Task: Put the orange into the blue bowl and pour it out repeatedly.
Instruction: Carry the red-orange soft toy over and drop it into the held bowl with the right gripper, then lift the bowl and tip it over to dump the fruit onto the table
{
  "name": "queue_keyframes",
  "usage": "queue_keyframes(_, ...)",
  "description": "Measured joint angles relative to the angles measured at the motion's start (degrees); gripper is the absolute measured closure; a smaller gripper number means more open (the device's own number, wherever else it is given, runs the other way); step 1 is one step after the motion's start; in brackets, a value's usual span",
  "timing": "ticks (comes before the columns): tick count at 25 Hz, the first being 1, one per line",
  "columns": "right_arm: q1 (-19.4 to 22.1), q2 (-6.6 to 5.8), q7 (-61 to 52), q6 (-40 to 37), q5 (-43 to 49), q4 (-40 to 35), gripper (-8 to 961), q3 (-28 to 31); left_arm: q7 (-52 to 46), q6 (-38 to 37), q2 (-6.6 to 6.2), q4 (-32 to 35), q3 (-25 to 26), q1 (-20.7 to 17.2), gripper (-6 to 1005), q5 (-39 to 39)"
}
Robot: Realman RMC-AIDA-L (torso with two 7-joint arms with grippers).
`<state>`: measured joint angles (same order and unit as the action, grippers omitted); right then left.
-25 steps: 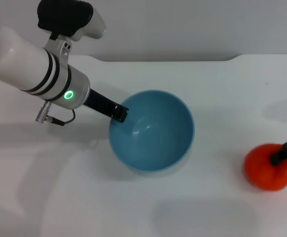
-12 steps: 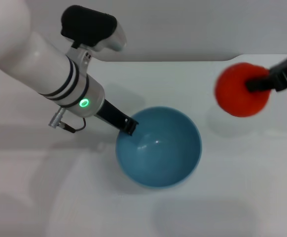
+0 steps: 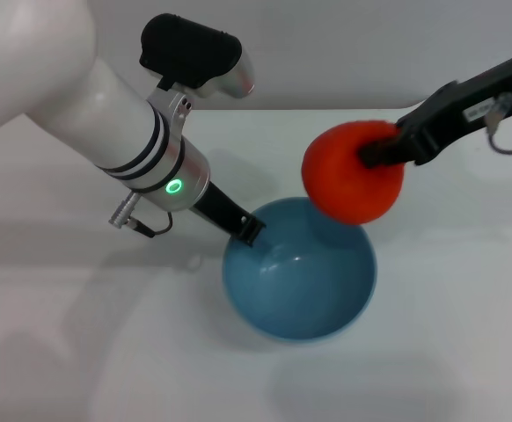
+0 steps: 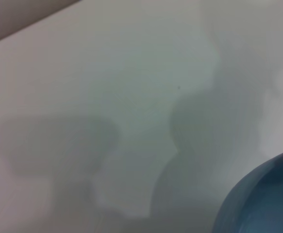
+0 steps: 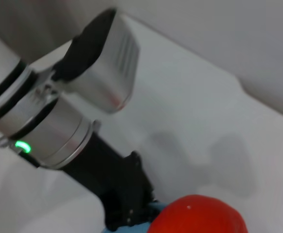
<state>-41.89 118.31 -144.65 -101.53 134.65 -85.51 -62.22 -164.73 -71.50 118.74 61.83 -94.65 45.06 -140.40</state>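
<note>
The light-blue bowl [image 3: 300, 272] sits on the white table in the head view. My left gripper [image 3: 245, 230] is shut on the bowl's far-left rim. The bowl's rim also shows in the left wrist view [image 4: 258, 199]. My right gripper [image 3: 375, 154] is shut on the red-orange orange [image 3: 351, 172] and holds it in the air above the bowl's far right rim. The orange also shows in the right wrist view [image 5: 197, 216], with my left arm [image 5: 59, 121] and its gripper [image 5: 127, 204] beyond it.
The white table [image 3: 467, 352] spreads to all sides of the bowl. Its far edge [image 3: 326, 107] meets a grey wall. My left arm's white forearm [image 3: 80, 123] reaches in over the table's left part.
My right gripper has lifted the orange off the table at the right and carried it left, over the bowl. My left gripper has shifted the bowl right and nearer.
</note>
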Motion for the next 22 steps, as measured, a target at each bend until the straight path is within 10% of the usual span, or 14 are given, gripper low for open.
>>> queue_keyframes(9, -0.3, 0.08, 0.0, 1.0, -0.7, 3.7, 842, -6.9, 0.0, 1.6, 0.0, 0.1, -0.1, 0.6, 1000, 0.9)
queue_keyframes(22, 0.5, -0.01, -0.3, 0.4, -0.6, 3.0, 553, -6.9, 0.2, 3.3, -0.19, 0.5, 0.3, 0.2, 1001, 0.9)
